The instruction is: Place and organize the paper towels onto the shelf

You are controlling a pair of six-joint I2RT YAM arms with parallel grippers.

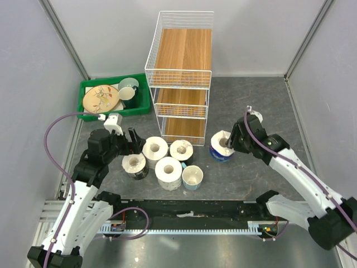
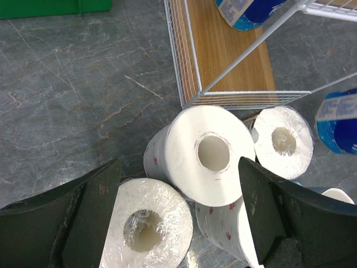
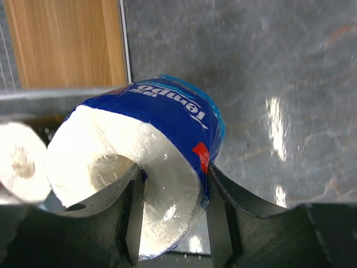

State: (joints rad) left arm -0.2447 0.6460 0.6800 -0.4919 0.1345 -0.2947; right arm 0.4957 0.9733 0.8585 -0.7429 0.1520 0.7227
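The shelf point(image 1: 181, 78) stands at the back centre. Several white paper towels stand in a cluster in front of it: two by its foot point(image 1: 155, 148) point(image 1: 181, 149), a dark-wrapped one point(image 1: 134, 165) and a larger one point(image 1: 168, 172). My left gripper point(image 1: 131, 139) is open just left of the cluster. In the left wrist view it point(image 2: 178, 167) hovers open over a plain roll point(image 2: 212, 153) and a film-wrapped roll point(image 2: 148, 226). My right gripper point(image 1: 231, 142) is shut on a blue-wrapped roll point(image 1: 222, 146), one finger in the core and one outside point(image 3: 173, 218). That roll point(image 3: 167, 123) is beside the shelf's bottom board point(image 3: 67, 44).
A green tray point(image 1: 89, 86) with a plate and a mug sits at the back left. A pale blue cup point(image 1: 192, 177) stands at the cluster's right. Another blue-wrapped roll point(image 2: 248, 11) lies on the shelf's lowest board point(image 2: 228, 56). Grey walls close in both sides.
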